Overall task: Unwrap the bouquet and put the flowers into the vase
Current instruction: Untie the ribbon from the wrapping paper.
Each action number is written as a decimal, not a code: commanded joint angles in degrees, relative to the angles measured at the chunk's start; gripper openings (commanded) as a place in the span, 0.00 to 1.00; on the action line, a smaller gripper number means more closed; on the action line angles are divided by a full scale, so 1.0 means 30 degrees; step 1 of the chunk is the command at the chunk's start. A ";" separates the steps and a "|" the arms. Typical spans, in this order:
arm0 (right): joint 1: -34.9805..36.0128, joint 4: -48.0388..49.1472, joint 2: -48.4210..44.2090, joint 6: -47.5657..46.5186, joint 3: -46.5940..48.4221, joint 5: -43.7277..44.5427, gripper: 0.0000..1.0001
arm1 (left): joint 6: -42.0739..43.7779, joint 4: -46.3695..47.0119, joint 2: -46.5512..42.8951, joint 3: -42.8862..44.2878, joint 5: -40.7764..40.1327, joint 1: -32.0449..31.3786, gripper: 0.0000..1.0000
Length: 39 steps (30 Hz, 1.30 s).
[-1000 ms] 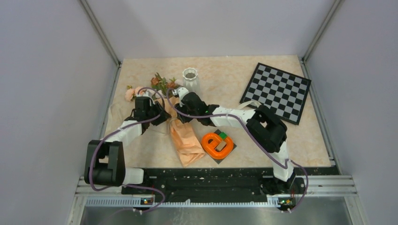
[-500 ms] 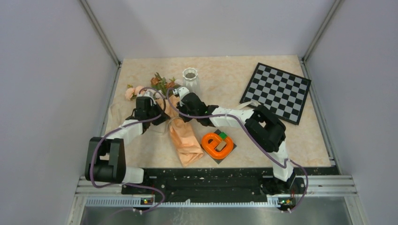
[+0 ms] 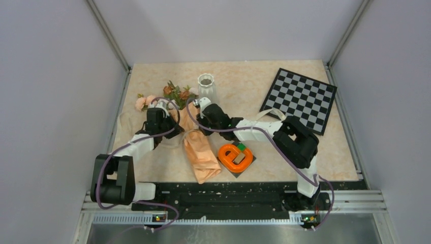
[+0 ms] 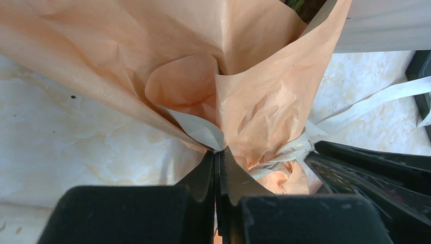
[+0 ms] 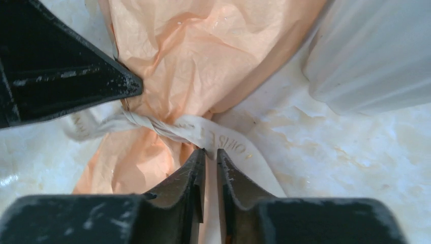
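While tied at the waist, cannot be opened; hence both grippers at that one spot. Lying flat on the worktop [image 3: 244, 76]: the bouquet [image 3: 202, 152], paper tail toward the arms, flowers [image 3: 175, 94] spilling out at the far end, just left of the vase [image 3: 206, 86]. Standing upright with no flowers in it, that vase, near enough for a short carry once the wrap is off. Cinched by a cream ribbon [image 5: 185, 127], knotted on the side facing the right wrist camera.

Gripping from the left: left gripper [image 4: 218, 152], clenched fully on a fold of the wrap just above the waist, apparently to pin the bundle against any tug. Working from the other side: right gripper [image 5: 210, 152], starting to open, a thin slit apart, at the ribbon's loose tail, just beside the knot. Looks like a release of that tail, though hard to confirm from the slit alone.

Seems to be the step in hand: drawing the knot loose while holding the paper back. Calls next for a slow pull along the tail, away from the knot. Risks dragging the whole bundle against the vase, or tearing the thin paper. Off to the near right, apart from all this, an orange ring [image 3: 235, 156]; farther right, a chessboard [image 3: 300, 99].
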 commanded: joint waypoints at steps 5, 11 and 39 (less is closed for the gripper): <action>-0.0167 0.1010 -0.2886 -0.0903 -0.0851 -0.1998 0.31 | 0.0823 -0.1087 -0.1081 -0.0300 0.0018 -0.0012 0.00; 0.0450 0.0849 -0.2449 -0.1459 -0.0269 -0.3281 0.35 | 0.0854 -0.1483 -0.1324 -0.0286 0.0050 -0.0012 0.00; 0.0509 -0.0011 -0.0490 0.2654 0.1047 -0.3304 0.34 | 0.0723 -0.1666 -0.1335 -0.0188 0.0155 -0.0012 0.00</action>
